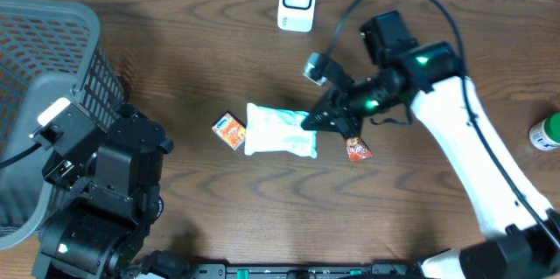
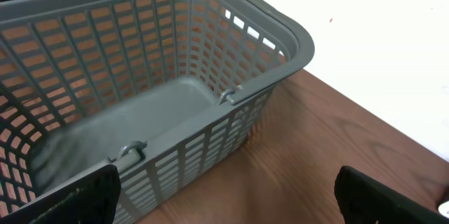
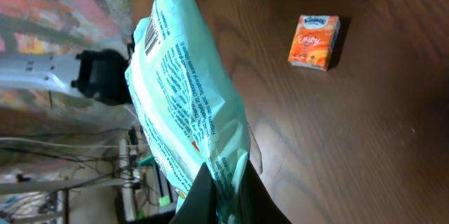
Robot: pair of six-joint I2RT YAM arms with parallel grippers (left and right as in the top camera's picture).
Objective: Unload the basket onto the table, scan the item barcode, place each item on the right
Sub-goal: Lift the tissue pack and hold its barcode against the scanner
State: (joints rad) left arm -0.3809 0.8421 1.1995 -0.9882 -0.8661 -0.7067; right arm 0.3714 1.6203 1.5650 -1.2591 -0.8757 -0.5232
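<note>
Clenched on the pale mint-green plastic packet [image 3: 186,104] at the middle of the brown wooden surface [image 1: 175,60], the right jaws should turn its barcode [image 3: 149,38] squarely toward the white plastic scanner [image 1: 297,1]; the left jaws hang released.

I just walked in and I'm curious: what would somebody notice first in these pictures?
The pale green packet jumps out first, pinched at one end by the right end effector over the middle of the dark wooden table. Next comes the big grey basket at the table's left edge. A little orange box lies on the table close beside the packet.
</note>
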